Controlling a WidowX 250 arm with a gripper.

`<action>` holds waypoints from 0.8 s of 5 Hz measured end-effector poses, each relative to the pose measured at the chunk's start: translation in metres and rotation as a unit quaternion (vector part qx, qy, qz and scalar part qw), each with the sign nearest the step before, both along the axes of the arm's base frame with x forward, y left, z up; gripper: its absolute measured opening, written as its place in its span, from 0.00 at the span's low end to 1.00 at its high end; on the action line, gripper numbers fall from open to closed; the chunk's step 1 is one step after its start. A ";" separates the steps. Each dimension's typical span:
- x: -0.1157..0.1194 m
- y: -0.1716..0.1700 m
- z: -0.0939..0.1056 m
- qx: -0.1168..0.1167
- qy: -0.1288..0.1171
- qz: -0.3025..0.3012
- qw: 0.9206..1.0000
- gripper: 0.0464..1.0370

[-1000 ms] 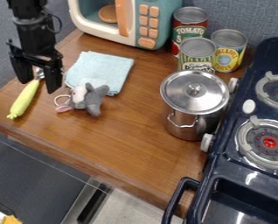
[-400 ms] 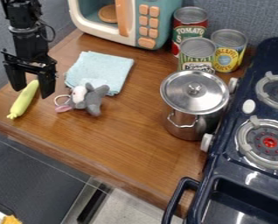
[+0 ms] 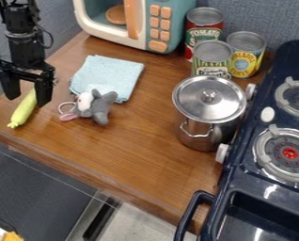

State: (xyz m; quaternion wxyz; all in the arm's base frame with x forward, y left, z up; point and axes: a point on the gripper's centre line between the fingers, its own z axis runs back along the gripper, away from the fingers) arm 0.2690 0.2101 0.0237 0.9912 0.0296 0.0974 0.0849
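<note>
Gripper point(image 3: 27, 100) is over at your far left, hanging down above the wooden counter point(image 3: 139, 136) with its two fingers well apart, so yeah, you've got it open. Nearest thing to it is that long yellow-green piece point(image 3: 23, 110), lying at a slant near the counter's left edge. From this angle its upper end sits in the gap between your fingers, partly hidden behind the one nearer the plush mouse. Can't tell you if they're touching.

Just right of that you've got the gray plush mouse point(image 3: 100, 108), right by the near edge of a light blue cloth point(image 3: 108, 73). Toy microwave point(image 3: 177, 23) is at the back, then three cans point(image 3: 245, 54) bunched behind the lidded metal pot point(image 3: 208, 99), which is right beside the dark blue stove point(image 3: 265, 96).
</note>
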 end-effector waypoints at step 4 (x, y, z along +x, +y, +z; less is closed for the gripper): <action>-0.005 -0.003 -0.010 0.009 0.001 0.001 1.000 0.32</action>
